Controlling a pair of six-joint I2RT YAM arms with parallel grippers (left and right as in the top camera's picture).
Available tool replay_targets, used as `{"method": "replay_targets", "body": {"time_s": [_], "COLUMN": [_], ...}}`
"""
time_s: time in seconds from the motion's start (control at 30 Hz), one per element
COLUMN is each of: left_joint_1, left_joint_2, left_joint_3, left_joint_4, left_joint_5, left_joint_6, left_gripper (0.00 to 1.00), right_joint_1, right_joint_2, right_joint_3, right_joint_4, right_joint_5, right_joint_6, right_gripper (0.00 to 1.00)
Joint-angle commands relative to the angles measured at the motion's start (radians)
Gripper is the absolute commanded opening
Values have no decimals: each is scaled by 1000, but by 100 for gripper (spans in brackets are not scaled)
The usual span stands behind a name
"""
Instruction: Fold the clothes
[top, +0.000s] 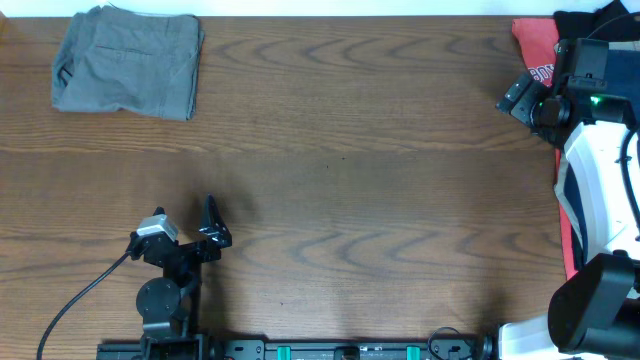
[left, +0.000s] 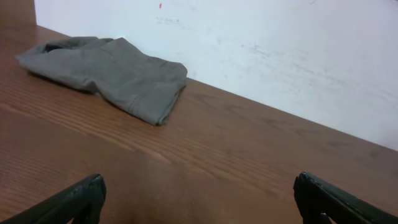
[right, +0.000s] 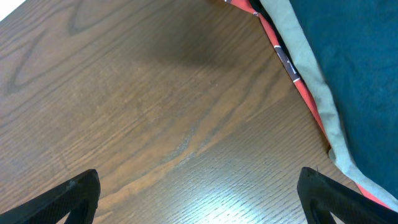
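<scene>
The grey shorts (top: 128, 60) lie folded at the table's far left corner; they also show in the left wrist view (left: 112, 71) against the white wall. My left gripper (top: 210, 232) is open and empty near the front left, far from the shorts; its fingertips (left: 198, 199) frame bare wood. My right gripper (top: 520, 98) is open and empty at the far right, beside a pile of coral-red (top: 538, 50), navy (top: 566, 190) and black (top: 600, 22) garments. The right wrist view shows its spread fingers (right: 199, 196) over wood, with navy cloth (right: 354, 68) and a red edge (right: 292, 81) to the right.
The wooden table (top: 350, 170) stretches between the two arms. The right arm's white body (top: 600, 180) lies over the garment pile at the right edge. A black cable (top: 80, 300) runs from the left gripper's camera. A white wall (left: 280, 50) backs the table.
</scene>
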Motion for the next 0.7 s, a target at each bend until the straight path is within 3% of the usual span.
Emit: {"method": "replay_targets", "body": {"time_s": [0.0, 0.67], "left_joint_1": [-4, -4], "left_joint_2": [-6, -6], "left_joint_3": [-11, -11], "left_joint_4": [-46, -46], "left_joint_5": [-35, -35], "left_joint_6": [13, 13], "left_gripper": [98, 98], "right_joint_1": [1, 1], "right_joint_2": [-13, -100], "right_joint_3": [15, 15], "right_joint_4": [0, -1], "right_joint_5": [3, 3], "right_joint_6": [-7, -8], "right_gripper": [99, 99]}}
